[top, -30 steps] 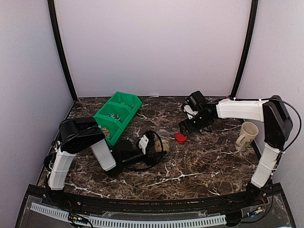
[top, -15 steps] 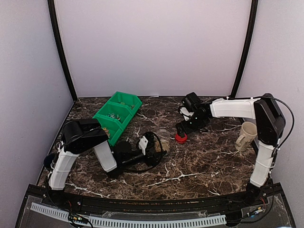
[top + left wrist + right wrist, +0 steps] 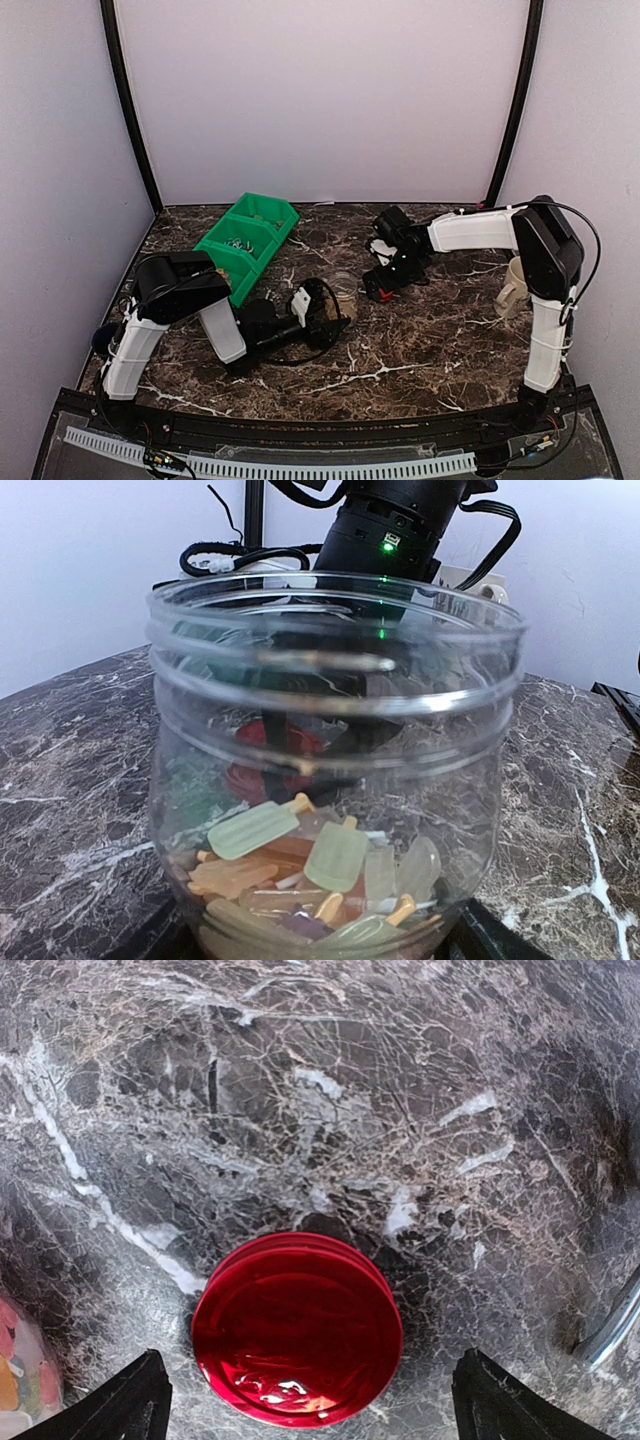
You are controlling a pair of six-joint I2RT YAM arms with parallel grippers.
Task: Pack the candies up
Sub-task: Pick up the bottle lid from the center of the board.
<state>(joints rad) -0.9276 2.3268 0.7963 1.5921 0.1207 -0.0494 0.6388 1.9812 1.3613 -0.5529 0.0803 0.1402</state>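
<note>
1. While the left arm lies low along the marble table [image 3: 430, 350], the left gripper [image 3: 338, 300] meets a clear jar [image 3: 346, 283] near the middle of the scene. Just right of the jar, the right gripper [image 3: 381, 284] hangs over a red lid [image 3: 374, 293] that lies flat on the table. Green bins [image 3: 245, 245] stand to the far left, their contents too small to identify. A pale mug [image 3: 517, 285] stands upright at the right edge, well apart from the jar.

2. From the left wrist, the jar fills the frame, upright and with its mouth uncovered. The candies [image 3: 300, 870] lie heaped in its bottom: pale green, orange and tan pieces shaped like tiny ice lollies. Dark fingertips [image 3: 485, 938] flank the jar's base on both sides, clamped against it. The right arm's dark wrist shows behind the jar.

3. From the right wrist, the lid sits between the two fingertips [image 3: 125, 1405], which are spread wide and touch nothing. A few candies show through the jar wall at the left edge.
</note>
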